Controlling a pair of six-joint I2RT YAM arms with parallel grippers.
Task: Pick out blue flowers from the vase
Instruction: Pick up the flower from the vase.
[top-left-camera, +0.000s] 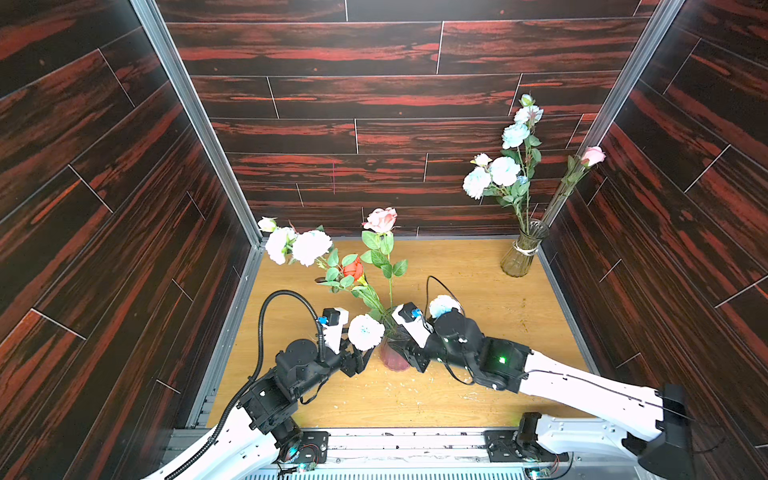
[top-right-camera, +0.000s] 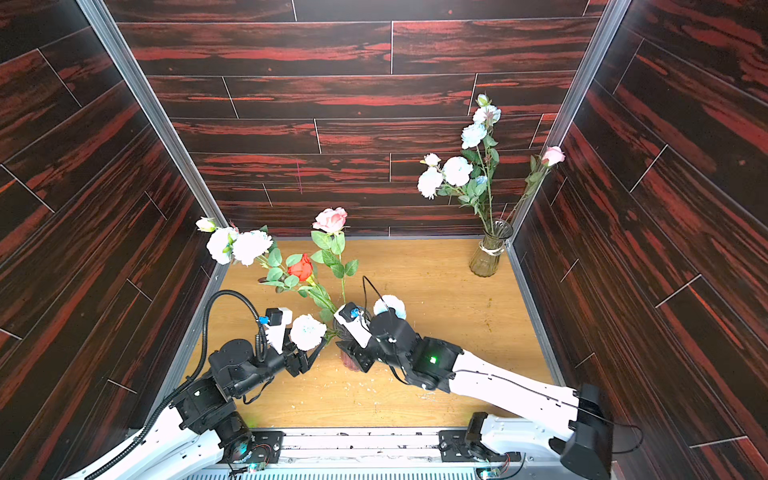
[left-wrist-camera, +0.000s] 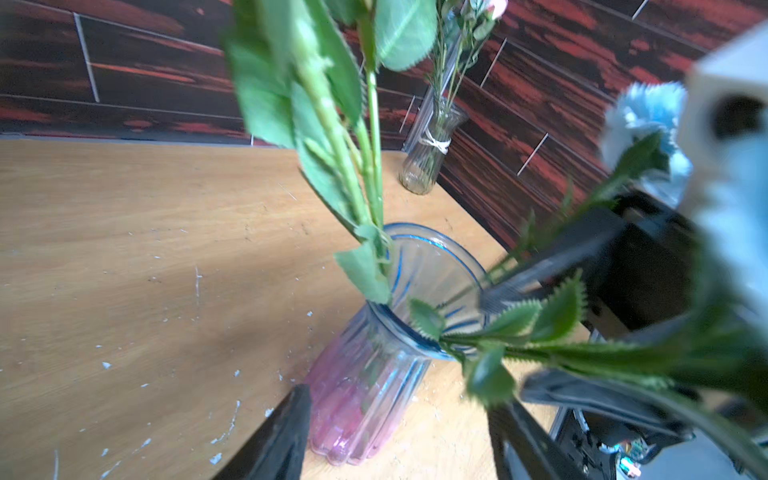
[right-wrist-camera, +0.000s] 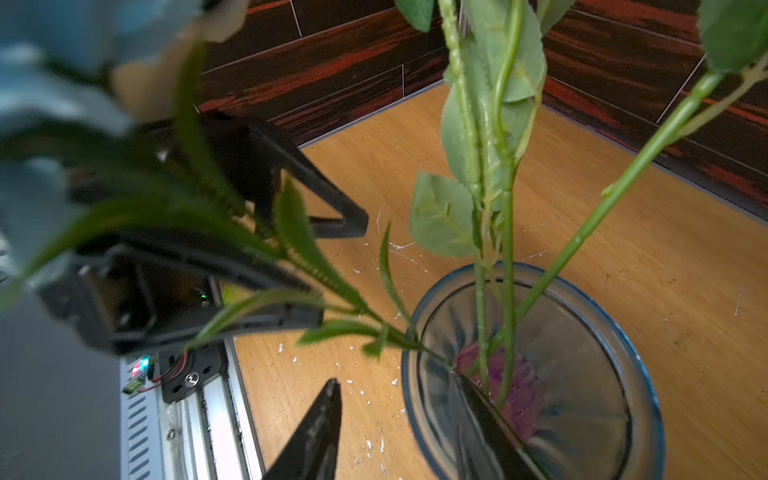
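Note:
A ribbed glass vase (top-left-camera: 392, 358) with a pink base and blue rim (right-wrist-camera: 640, 345) stands near the table's front. Blue flowers (top-left-camera: 365, 331) lean out of it to the left. Another bloom (top-left-camera: 444, 305) shows behind my right wrist, and a pale spray (top-left-camera: 309, 247) reaches toward the back left. My left gripper (left-wrist-camera: 397, 399) is open just left of the vase. The leafy stem (left-wrist-camera: 519, 320) of the leaning flower appears to pass between its fingers (right-wrist-camera: 316, 208). My right gripper (right-wrist-camera: 397, 386) is open astride the rim, one finger (right-wrist-camera: 490, 428) inside the vase and one finger (right-wrist-camera: 320, 424) outside.
A red rose (top-left-camera: 353, 268) and a pink rose (top-left-camera: 380, 219) also stand in the front vase. A clear vase (top-left-camera: 521, 253) at the back right corner holds more blue flowers (top-left-camera: 503, 170) and a pink rose (top-left-camera: 593, 156). Dark wood walls enclose the table (top-left-camera: 478, 374) on three sides.

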